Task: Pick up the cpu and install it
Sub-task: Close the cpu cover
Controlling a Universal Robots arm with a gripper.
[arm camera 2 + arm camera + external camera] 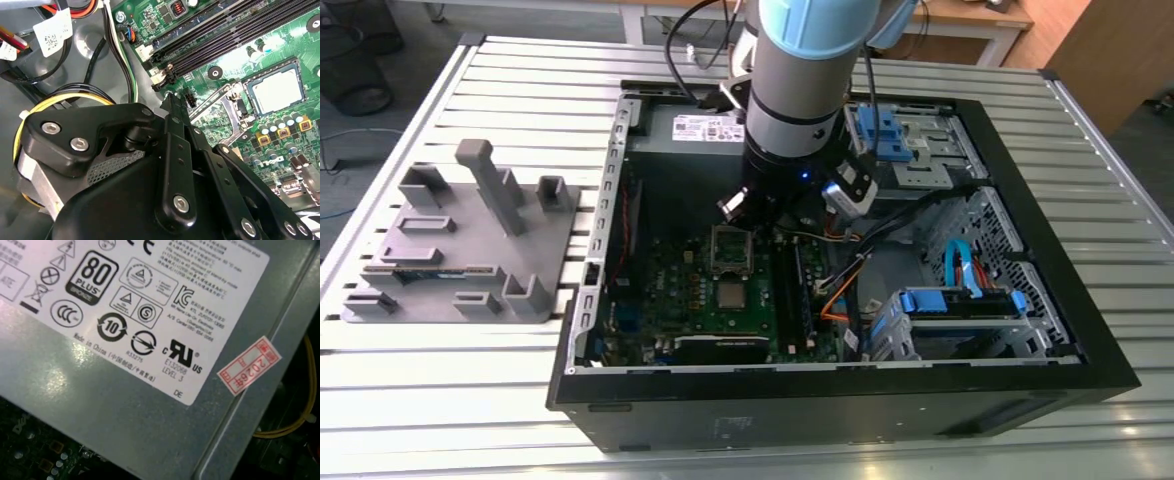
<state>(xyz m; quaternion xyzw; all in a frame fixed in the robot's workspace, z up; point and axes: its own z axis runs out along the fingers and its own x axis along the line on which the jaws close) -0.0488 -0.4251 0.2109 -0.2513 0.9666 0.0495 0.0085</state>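
Claw (pixel 169 105): hangs inside the open computer case (pixel 1107 370), low over the far part of the green board (pixel 660 290); it is clenched on nothing.
Cpu (pixel 278 90): lies flat in the board's square socket, silvery top up, apart from the claw and on its near side in the exterior view.
Socket plate (pixel 731 248): swung open on the cpu's far side.
Grey holder (pixel 454 250): on the slatted counter (pixel 520 80), at the exterior view's left of the case.
Power supply (pixel 150 410): grey box with a white label.
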